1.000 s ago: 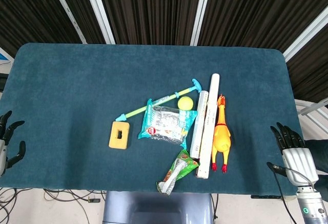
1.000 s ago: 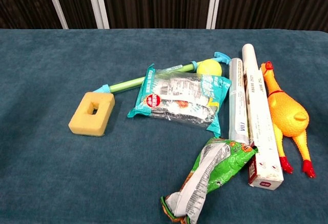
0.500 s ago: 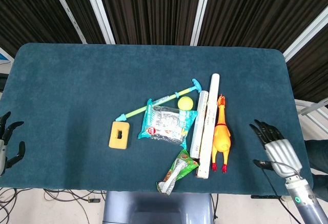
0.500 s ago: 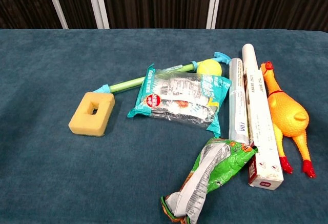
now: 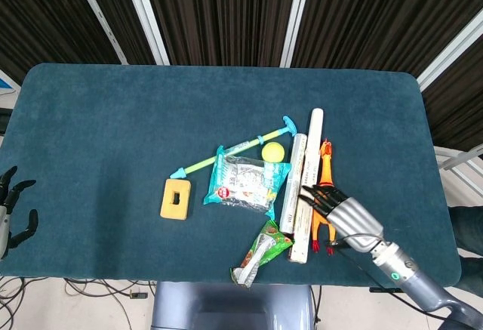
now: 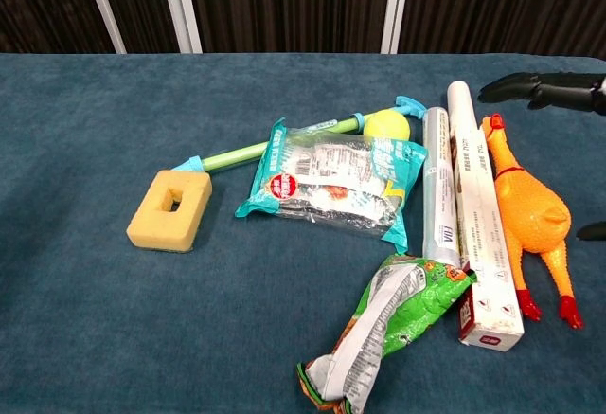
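Head view, contents listed by size, largest first.

Table [image 5: 113,111]: dark teal cloth top, carrying every item below.

Right hand [image 5: 343,213]: metal palm, black fingers spread apart and holding nothing. It hovers over the rubber chicken and hides its body in this view. In the chest view only the dark fingertips [image 6: 530,87] show at the right edge, above and apart from the toy.

Left hand [image 5: 11,209]: at the table's left edge, well apart from everything; fingers apart, holding nothing.

Rubber chicken [image 6: 530,210]: orange-yellow toy with a red comb, a red band at the neck and red feet. It lies flat along the right side of the cluster, head towards the far edge, feet towards the near edge, just beside the long white box.

Long white box [image 5: 309,164]: lies lengthwise between the chicken and the silver roll.

Silver roll [image 5: 292,183]: lies parallel, touching the box on its left side.

Blue snack packet [image 5: 245,181]: clear window, red round label; lies at the middle of the cluster.

Green stick [image 5: 226,149]: blue ends, running slantwise behind the packet.

Green wrapper [image 5: 260,253]: crumpled, nearest the front edge.

Yellow sponge [image 5: 175,198]: rectangular with a hole, left of the packet.

Yellow ball [image 5: 273,151]: just beside the stick's far end.
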{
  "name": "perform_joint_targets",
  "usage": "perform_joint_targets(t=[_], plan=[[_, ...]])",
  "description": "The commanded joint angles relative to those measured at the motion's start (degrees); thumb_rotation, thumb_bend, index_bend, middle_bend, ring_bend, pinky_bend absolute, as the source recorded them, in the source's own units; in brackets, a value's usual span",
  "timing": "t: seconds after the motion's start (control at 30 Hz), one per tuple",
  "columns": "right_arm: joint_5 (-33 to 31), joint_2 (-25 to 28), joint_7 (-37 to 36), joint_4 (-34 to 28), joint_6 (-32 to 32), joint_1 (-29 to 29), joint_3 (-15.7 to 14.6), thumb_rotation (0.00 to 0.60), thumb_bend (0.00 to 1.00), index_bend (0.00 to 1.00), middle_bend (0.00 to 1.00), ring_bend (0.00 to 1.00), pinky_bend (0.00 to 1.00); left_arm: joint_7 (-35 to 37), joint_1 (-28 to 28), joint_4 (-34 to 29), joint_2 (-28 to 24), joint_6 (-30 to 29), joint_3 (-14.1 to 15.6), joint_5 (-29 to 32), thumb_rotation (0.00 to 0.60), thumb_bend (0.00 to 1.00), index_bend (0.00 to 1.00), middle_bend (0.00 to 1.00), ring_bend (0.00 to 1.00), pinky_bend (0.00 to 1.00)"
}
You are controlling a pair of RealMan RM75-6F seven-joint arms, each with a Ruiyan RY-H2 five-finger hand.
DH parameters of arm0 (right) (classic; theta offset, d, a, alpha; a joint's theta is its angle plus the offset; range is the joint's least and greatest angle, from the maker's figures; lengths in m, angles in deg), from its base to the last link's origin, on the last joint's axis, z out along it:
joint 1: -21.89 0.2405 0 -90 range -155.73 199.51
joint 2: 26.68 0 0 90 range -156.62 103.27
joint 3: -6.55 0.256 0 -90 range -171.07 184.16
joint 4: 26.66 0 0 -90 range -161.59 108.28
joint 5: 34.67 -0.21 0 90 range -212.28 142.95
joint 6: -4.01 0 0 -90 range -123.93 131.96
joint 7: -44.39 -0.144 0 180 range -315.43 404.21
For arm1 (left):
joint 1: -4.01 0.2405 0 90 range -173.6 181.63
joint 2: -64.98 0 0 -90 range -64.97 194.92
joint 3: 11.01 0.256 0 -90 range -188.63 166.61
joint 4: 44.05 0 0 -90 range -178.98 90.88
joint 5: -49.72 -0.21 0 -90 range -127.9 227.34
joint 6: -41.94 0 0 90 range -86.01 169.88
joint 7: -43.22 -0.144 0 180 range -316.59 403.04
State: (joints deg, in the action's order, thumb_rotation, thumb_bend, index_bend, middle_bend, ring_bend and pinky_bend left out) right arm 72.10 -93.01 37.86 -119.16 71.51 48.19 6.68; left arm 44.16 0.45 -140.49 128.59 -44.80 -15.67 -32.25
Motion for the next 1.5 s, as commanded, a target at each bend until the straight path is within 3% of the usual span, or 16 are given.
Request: perform_joint_targets(t=[0.03, 0.57, 0.87, 1.33, 1.5], plan=[[2.2, -0.5, 2.5, -2.7, -2.9, 2.5, -1.1, 0.600, 0.13, 0.00, 0.03, 0.09, 0.15, -0.1, 0.0, -0.3, -0.1, 0.2, -0.1, 0.3, 0.600, 0.49, 0.20, 0.00, 0.00, 0.00], [1.9, -7.5, 17.4, -7.0, -14.0, 6.9, -3.2, 0.600, 0.14, 0.00, 0.03, 0.09, 0.15, 0.1, -0.3, -0.1, -0.8, 1.0, 0.1, 0.2, 0.600, 0.49, 0.20, 0.00, 0.00, 0.00], [-2.9, -12.5, 29.1, -8.2, -19.7, 7.8, -2.0, 0.600, 0.15, 0.00, 0.03, 0.09, 0.15, -0.1, -0.4, -0.3, -0.9, 1.4, 0.0, 0.7, 0.600, 0.49, 0.20, 0.00, 0.00, 0.00], [-9.9, -19.1, 37.0, -5.4, -25.8, 11.3, 0.3, 0.600, 0.17, 0.00, 0.14, 0.13, 0.15, -0.3, -0.5, -0.8, -1.3, 2.0, -0.2, 1.8, 0.600, 0.49, 0.20, 0.00, 0.00, 0.00], [-13.6, -20.1, 39.5, -5.5, -28.1, 12.7, 1.5, 0.600, 0.17, 0.03, 0.20, 0.20, 0.15, -0.4, -0.5, -1.0, -1.5, 2.1, -0.3, 2.1, 0.600, 0.49, 0.20, 0.00, 0.00, 0.00]])
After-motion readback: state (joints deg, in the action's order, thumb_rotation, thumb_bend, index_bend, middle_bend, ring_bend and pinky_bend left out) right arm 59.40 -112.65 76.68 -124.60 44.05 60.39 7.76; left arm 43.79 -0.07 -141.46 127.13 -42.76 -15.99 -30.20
